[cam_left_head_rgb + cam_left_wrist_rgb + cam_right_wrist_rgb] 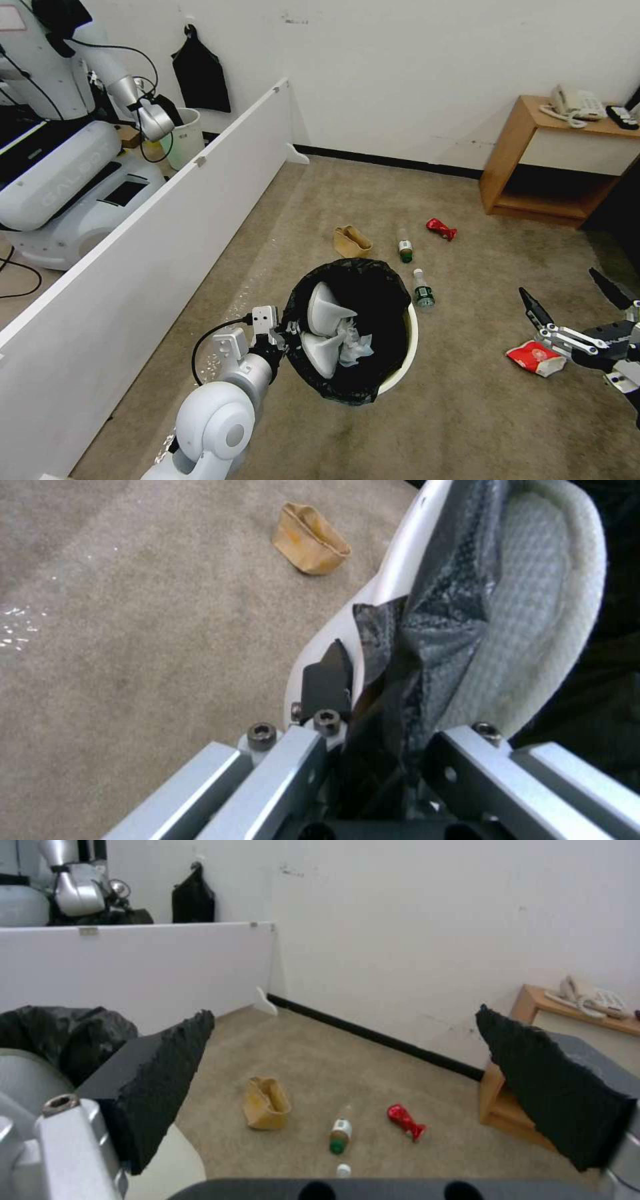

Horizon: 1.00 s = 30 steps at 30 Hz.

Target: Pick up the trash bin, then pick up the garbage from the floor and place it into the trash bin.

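Note:
The white trash bin [408, 347], lined with a black bag, is held up off the floor. My left gripper [283, 330] is shut on its near-left rim; in the left wrist view one finger [328, 677] presses the white wall outside the bag. Two white slippers [323, 313] and crumpled tissue [353, 343] lie inside. My right gripper [559, 283] hangs open at the right, just above and beyond a red-white snack packet [535, 357]. On the carpet beyond the bin lie a tan paper bag [351, 241], two bottles [405, 248] [423, 291] and a crushed red wrapper [441, 229].
A long white partition [167, 247] runs along the left, with another robot [67, 167] and a pale bin [185, 137] behind it. A wooden side table [553, 160] with a phone stands at the back right against the wall. Open carpet lies between bin and table.

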Available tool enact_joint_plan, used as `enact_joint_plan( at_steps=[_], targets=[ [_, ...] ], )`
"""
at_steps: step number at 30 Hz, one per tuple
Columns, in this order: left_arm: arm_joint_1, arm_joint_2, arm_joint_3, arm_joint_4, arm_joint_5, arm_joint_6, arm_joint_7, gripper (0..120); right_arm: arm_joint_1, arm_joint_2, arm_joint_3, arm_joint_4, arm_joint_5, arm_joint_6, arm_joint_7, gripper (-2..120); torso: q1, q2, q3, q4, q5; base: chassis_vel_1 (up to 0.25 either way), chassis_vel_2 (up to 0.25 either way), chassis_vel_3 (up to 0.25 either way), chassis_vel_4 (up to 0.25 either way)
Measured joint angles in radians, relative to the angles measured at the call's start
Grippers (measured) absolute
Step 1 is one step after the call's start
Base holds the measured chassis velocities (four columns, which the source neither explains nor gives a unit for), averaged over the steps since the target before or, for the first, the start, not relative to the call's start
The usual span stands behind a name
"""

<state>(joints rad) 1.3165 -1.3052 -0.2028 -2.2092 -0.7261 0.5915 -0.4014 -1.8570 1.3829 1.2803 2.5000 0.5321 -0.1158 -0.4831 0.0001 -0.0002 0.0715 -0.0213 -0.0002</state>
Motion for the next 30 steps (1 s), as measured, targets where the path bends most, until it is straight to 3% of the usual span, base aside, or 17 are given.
enact_joint_plan(
  at_steps=[30],
  targets=[
    [0.006, 0.002, -0.001, 0.002, 0.006, -0.011, 0.0, 1, 0.008, -0.019, 0.011, 0.0, 0.008, -0.07, -0.041, 100, 0.0, 0.0, 0.0, -0.0001, 0.0, 0.0, 0.0, 0.0, 0.0]
  ],
)
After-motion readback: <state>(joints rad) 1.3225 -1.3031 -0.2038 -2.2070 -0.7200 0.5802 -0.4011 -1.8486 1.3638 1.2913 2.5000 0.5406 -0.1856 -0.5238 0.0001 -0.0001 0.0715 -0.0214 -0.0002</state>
